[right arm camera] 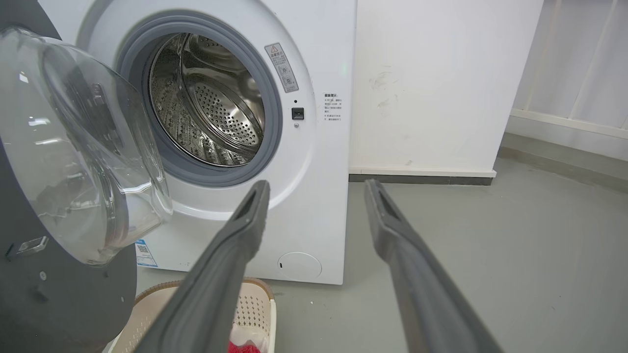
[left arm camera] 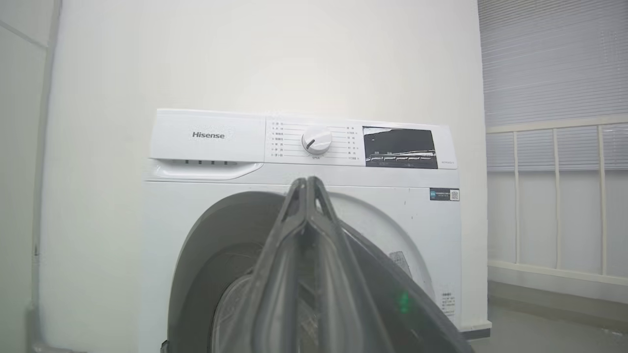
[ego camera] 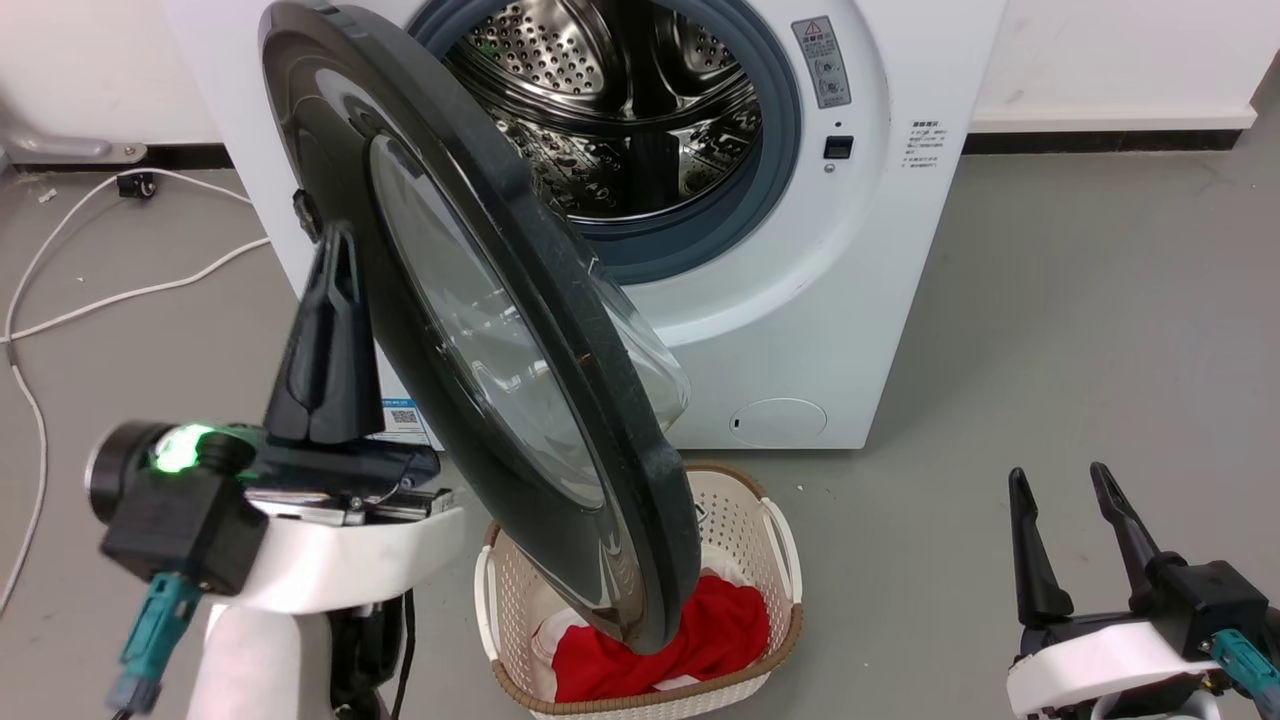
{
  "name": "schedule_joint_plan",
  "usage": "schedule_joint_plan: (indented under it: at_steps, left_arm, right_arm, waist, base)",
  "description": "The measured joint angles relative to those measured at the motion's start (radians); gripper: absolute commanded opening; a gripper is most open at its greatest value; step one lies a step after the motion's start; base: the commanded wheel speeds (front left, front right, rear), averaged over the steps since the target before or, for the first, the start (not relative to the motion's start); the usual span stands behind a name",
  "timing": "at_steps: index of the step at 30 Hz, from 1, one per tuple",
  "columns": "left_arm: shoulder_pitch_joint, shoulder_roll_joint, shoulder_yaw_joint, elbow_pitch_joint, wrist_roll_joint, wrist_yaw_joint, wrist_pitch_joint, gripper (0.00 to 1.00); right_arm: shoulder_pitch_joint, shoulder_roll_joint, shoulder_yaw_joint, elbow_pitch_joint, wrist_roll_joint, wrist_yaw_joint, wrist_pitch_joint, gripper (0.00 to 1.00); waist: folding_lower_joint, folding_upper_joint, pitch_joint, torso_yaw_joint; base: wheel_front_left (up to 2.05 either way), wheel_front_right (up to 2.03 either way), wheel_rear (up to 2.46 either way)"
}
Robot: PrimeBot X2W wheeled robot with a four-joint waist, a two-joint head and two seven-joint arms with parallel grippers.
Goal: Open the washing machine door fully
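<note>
Since the washing machine door point(ego camera: 560, 330) stands half-swung out from the washing machine point(ego camera: 800, 300), your clenched, empty left tool point(ego camera: 335, 250) beside its outer face is nearer than the released right tool point(ego camera: 1058, 476).

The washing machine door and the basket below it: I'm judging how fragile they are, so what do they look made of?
The washing machine door has a ring that looks like glossy black plastic, given its sheen and reflections. Its bulging window is clear, likely glass, though clear plastic can't be excluded. The basket looks like matte cream moulded plastic, with regular perforations and a brown woven-look rim.
</note>
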Motion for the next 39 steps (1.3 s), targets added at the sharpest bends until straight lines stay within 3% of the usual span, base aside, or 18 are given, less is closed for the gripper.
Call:
schedule_joint_plan:
  at_steps: [7,14,19,25,32,39]
  left_arm:
    - [-0.059,0.000,-0.057,-0.227,0.007,0.014,0.000,0.00]
    - [-0.086,0.000,-0.233,-0.290,-0.003,-0.008,-0.001,0.00]
    - [-0.053,0.000,-0.389,-0.225,-0.019,-0.031,0.011,0.00]
    - [0.021,0.026,-0.518,-0.119,-0.058,-0.039,0.107,0.00]
    - [0.098,0.066,-0.563,0.013,-0.084,-0.039,0.175,0.00]
    - [0.082,0.059,-0.544,0.128,-0.089,-0.012,0.176,0.00]
  right_arm:
    - [0.000,0.000,-0.002,0.003,0.001,0.000,0.000,1.00]
    - [0.000,0.000,-0.001,0.007,0.004,0.000,0.000,1.00]
    - [0.000,0.000,0.001,0.011,0.008,0.000,-0.001,1.00]
    - [0.001,0.000,0.003,0.019,0.010,0.000,-0.001,1.00]
    - [0.001,0.000,0.006,0.028,0.019,0.000,-0.001,1.00]
    - [0.000,0.000,0.017,0.037,0.027,0.000,-0.001,1.00]
  waist:
    - [0.0000,0.0000,0.006,-0.006]
    - [0.0000,0.0000,0.007,-0.011]
    - [0.0000,0.0000,0.003,-0.013]
    - [0.0000,0.0000,-0.001,-0.012]
    - [0.0000,0.0000,0.000,-0.005]
    - [0.0000,0.0000,0.013,-0.002]
  base:
    - [0.00,0.00,0.00]
    - [0.00,0.00,0.00]
    - [0.00,0.00,0.00]
    - [0.00,0.00,0.00]
    - [0.00,0.00,0.00]
    - [0.00,0.00,0.00]
